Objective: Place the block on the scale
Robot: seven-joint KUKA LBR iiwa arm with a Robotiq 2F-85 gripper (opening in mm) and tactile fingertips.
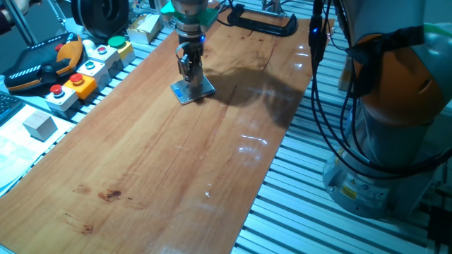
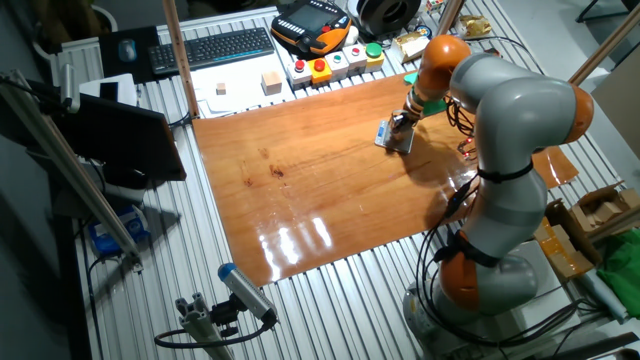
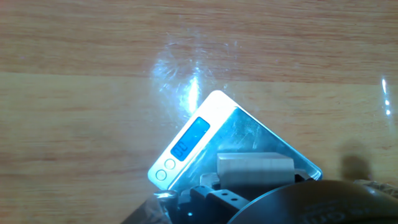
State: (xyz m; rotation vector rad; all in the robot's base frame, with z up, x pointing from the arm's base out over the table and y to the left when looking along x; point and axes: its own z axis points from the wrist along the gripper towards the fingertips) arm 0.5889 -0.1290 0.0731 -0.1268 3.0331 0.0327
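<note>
The scale (image 3: 249, 134) is a thin silver-grey rectangle with a shiny plate and a lit blue display, lying at the far end of the wooden tabletop (image 1: 162, 162). The block (image 3: 255, 169), a pale grey-beige cube, is held just above its plate right at my fingertips. My gripper (image 1: 191, 83) points straight down onto the scale (image 1: 203, 91) and appears shut on the block, which the fingers hide in both fixed views. From the other side the gripper (image 2: 398, 128) stands over the scale (image 2: 394, 142).
Button boxes (image 1: 85, 67) and a handheld pendant (image 1: 42, 63) line the left edge. A whiter-grey cube (image 1: 40, 125) sits off the board at the left. A black clamp (image 1: 261, 25) lies at the far end. The robot base (image 1: 395, 106) stands at the right.
</note>
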